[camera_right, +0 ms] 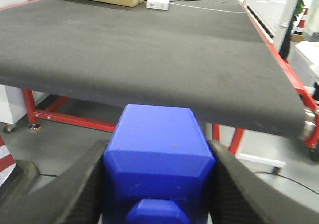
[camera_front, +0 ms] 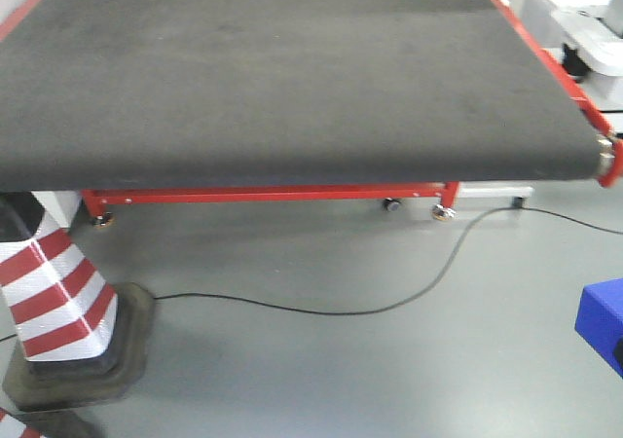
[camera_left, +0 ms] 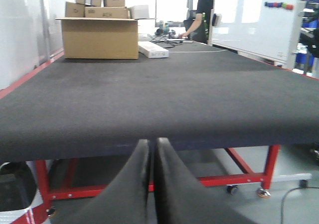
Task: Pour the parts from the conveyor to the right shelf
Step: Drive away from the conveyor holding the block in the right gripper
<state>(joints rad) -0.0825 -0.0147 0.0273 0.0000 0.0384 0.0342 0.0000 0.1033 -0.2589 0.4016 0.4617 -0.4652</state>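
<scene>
- At far left of the front view, a red-and-white striped post [camera_front: 49, 292] on a black rubber base is standing just beside the near corner of the wide dark grey fabric conveyor belt with red frame [camera_front: 292, 78]. Risk, as judged: the mobile base could be clipping it while turning.
- Next, the left gripper [camera_left: 151, 152] is hanging just below the belt's front edge, its black fingers pressed together and carrying nothing.
- Mid-floor, a thin black cable [camera_front: 389, 302] is trailing ahead of the base. The wheels could be catching on it while driving.
- Further right, the right gripper [camera_right: 159, 149] is pinching the small bright blue plastic block [camera_right: 157, 129] between both fingers. The block is sitting low and just in front of the belt edge, not on the belt.
- Orientation: the block's stub [camera_right: 159, 211] is pointing back toward the wrist and the opposite face is facing the belt. The block is looking nearly cubic; its slightly longer axis seems to be running along the fingers.
- Risk, as judged: the chamfered sides are giving the fingers little flat surface, so the block could be twisting or slipping during a swing. Its front face could be striking the belt edge if the arm is advancing without rising.
- The stainless steel shelf seems to be partly showing at the far right edge of the left wrist view.
</scene>
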